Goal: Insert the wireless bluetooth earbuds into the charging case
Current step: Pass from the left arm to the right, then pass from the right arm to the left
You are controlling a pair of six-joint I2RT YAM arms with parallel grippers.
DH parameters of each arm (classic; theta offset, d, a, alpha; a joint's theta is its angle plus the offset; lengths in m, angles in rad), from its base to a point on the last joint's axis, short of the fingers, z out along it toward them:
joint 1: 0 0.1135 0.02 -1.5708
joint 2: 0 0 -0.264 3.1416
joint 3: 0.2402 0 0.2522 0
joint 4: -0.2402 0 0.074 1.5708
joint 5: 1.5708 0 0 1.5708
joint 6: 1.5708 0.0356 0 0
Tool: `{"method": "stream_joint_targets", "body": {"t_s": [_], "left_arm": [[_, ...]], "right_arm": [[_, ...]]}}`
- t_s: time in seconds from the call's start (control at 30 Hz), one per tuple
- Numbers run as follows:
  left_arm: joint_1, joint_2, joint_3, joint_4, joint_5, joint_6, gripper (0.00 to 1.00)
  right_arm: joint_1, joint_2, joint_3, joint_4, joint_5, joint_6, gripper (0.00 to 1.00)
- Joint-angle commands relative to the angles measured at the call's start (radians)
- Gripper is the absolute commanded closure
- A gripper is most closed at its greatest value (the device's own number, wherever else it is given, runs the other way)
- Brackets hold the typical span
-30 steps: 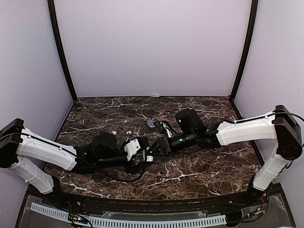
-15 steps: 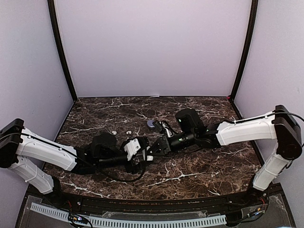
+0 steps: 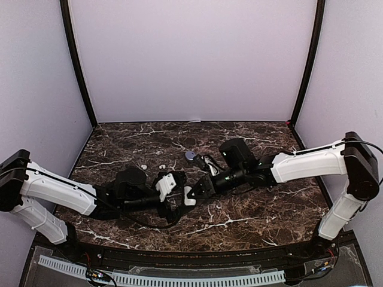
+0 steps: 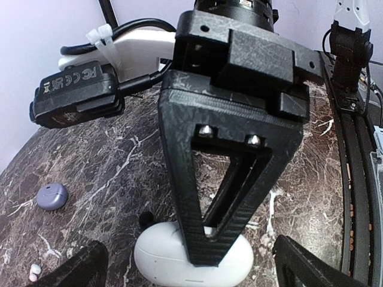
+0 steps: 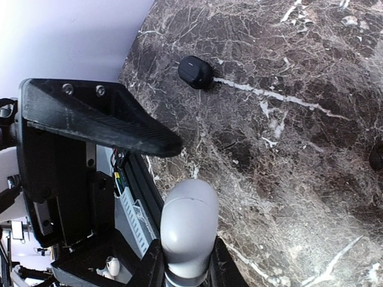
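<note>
My right gripper [image 3: 192, 194] is shut on a closed white pebble-shaped charging case [image 3: 189, 197], holding it low over the marble table. The right wrist view shows the case [image 5: 187, 227] clamped between my fingers [image 5: 149, 272]. My left gripper [image 3: 175, 194] is open, with its fingers [image 4: 66, 269] spread either side of the case [image 4: 161, 260] and apart from it. Two tiny white earbuds [image 3: 143, 167] [image 3: 160, 167] lie on the table behind the left arm; one shows in the left wrist view [image 4: 36, 272]. A small black bud [image 4: 145, 219] lies on the marble well beyond the case.
A closed purple case [image 3: 190, 155] lies behind the grippers and also shows in the left wrist view [image 4: 52, 195]. A small black rounded piece [image 5: 194, 72] lies on the marble beyond the white case. The two grippers sit very close together mid-table. The near table edge has a cable rail [image 3: 161, 278].
My right gripper has shifted slightly left and nearer with the white case, closer to the left gripper. The left arm has barely moved.
</note>
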Motion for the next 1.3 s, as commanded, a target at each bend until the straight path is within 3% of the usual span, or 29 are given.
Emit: {"method": "stream_joint_targets", "body": {"t_s": [0.0, 0.3, 0.57, 0.83, 1.03, 1.13, 1.27], "left_arm": [[-0.003, -0.06, -0.051, 0.049, 0.033, -0.056, 0.01], [0.028, -0.182, -0.146, 0.047, 0.067, -0.171, 0.01], [0.195, -0.327, -0.236, 0.053, 0.285, -0.335, 0.01], [0.206, -0.394, -0.344, 0.202, 0.397, -0.219, 0.01], [0.206, -0.367, -0.263, 0.039, 0.385, -0.144, 0.06], [0.206, -0.348, -0.267, 0.091, 0.356, -0.171, 0.03], [0.225, -0.282, -0.214, 0.097, 0.449, -0.212, 0.01]], "right_arm": [[-0.015, 0.013, 0.036, -0.037, 0.054, -0.054, 0.88], [-0.045, -0.027, 0.035, -0.116, 0.137, -0.134, 0.89], [-0.058, -0.109, 0.056, -0.227, 0.265, -0.276, 0.88], [-0.059, -0.245, 0.017, -0.186, 0.345, -0.365, 0.87], [-0.059, -0.258, -0.027, -0.144, 0.232, -0.507, 0.81], [-0.059, -0.232, -0.011, -0.166, 0.21, -0.552, 0.8], [-0.034, -0.224, 0.006, -0.176, 0.148, -0.659, 0.78]]}}
